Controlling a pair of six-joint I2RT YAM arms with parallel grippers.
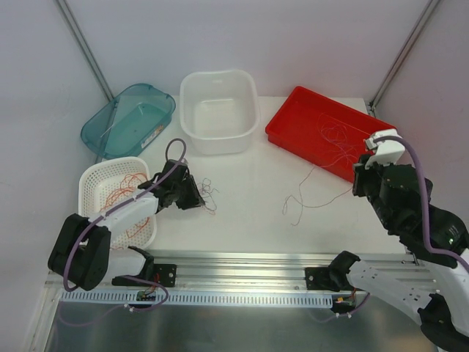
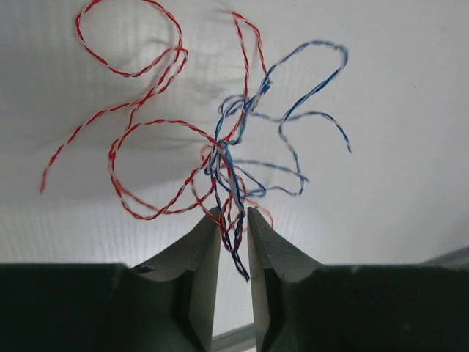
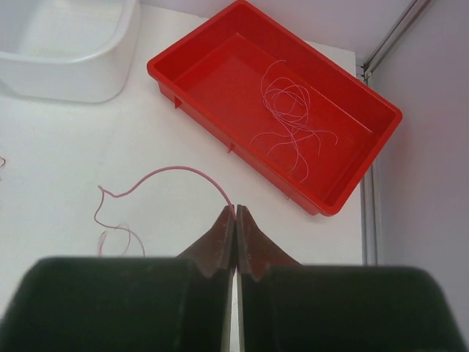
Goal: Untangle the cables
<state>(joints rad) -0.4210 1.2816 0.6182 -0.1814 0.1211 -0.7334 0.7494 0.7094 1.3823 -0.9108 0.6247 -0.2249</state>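
Observation:
A small tangle of red-white and blue-white twisted cables (image 2: 234, 147) lies on the white table just ahead of my left gripper (image 2: 234, 213). Its jaws stand a little apart, and a few strand ends hang loosely in the gap. From above, this tangle (image 1: 207, 192) sits right of the left gripper (image 1: 192, 196). My right gripper (image 3: 235, 210) is shut on the end of a single pink cable (image 3: 168, 170), which curves away left across the table (image 1: 311, 202). Several pale pink cables (image 3: 293, 110) lie in the red tray (image 3: 190, 55).
A white mesh basket (image 1: 91, 176) at the left holds red-orange wires (image 1: 124, 194). A white tub (image 1: 218, 136) stands at the back centre and a teal clear box (image 1: 157, 99) at the back left. The red tray (image 1: 293, 121) sits at the back right, near the right gripper (image 1: 360, 176).

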